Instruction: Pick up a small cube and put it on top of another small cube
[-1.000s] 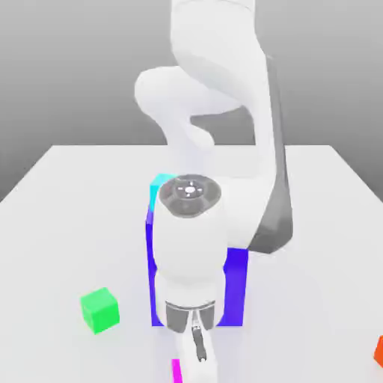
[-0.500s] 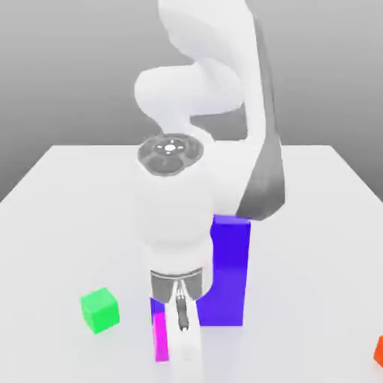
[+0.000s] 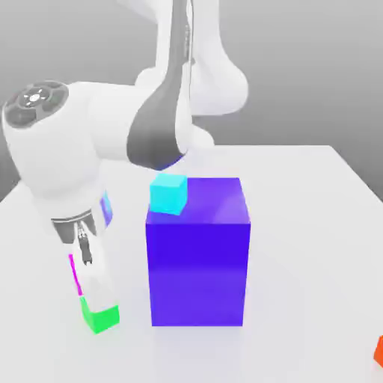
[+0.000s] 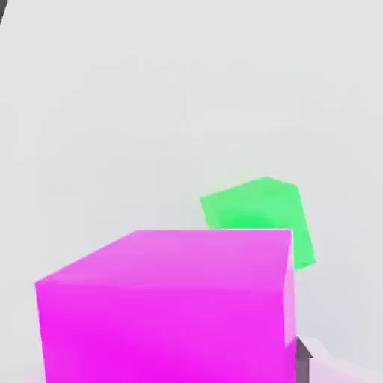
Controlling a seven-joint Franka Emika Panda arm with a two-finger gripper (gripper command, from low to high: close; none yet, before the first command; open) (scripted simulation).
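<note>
Gripper (image 3: pixel 88 288) clamped on the magenta cube (image 4: pixel 168 307), jaws narrow, cube gripped between them; from outside only a thin magenta strip shows along the side of my hand. I hang pointing down over the table's (image 3: pixel 299 179) near-left area as the exterior view shows it, wrist housing up and to that view's left.

Green cube (image 3: pixel 100 316) sits on the table directly under my fingertips in the exterior view, looks nearly touching or just above it, can't tell which. Hand view says alignment isn't clean: green cube peeks out past one upper corner of the magenta one, offset diagonally and rotated a bit relative to it. So the target lies below and slightly off to that side, not dead centre.

Judgement: next move needs a small sideways shift toward the green cube, then straight down and release. Risk: magenta lands on an edge and tips off.

Blue-purple block (image 3: pixel 197 250) stands just beside, cyan cube (image 3: pixel 167 194) at its near-left top corner, orange cube (image 3: pixel 378 351) at the near-right table edge.
</note>
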